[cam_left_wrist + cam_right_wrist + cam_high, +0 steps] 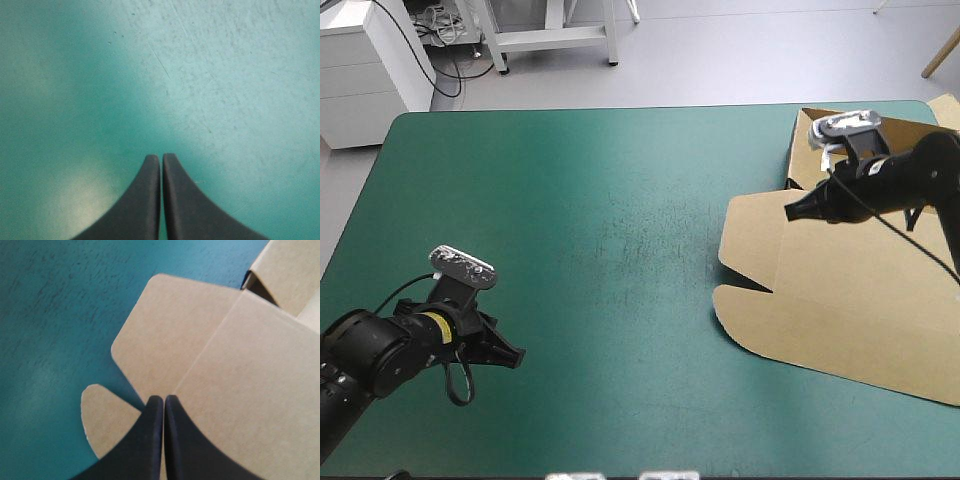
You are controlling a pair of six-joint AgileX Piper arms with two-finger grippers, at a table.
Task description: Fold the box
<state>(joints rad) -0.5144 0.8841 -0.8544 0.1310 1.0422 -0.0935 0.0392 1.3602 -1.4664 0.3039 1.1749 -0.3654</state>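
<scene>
High view gives me the brown box [840, 300] on the right side of the teal-green table cover [600, 220]. Most of it lies flat, with walls standing up at its far end near the table's far right corner. A farther flap [752, 235] and a nearer flap [745, 318], both rounded, point left with a notch between them. My right gripper [790, 210] sits above the box's left part, fingers pressed together with nothing between them. On the right wrist view its tip is over the crease where the farther flap joins the main panel; it is well above the board, not touching it. My left gripper [515, 355] is at the near left, well apart from the box, fingers together over bare cover.
</scene>
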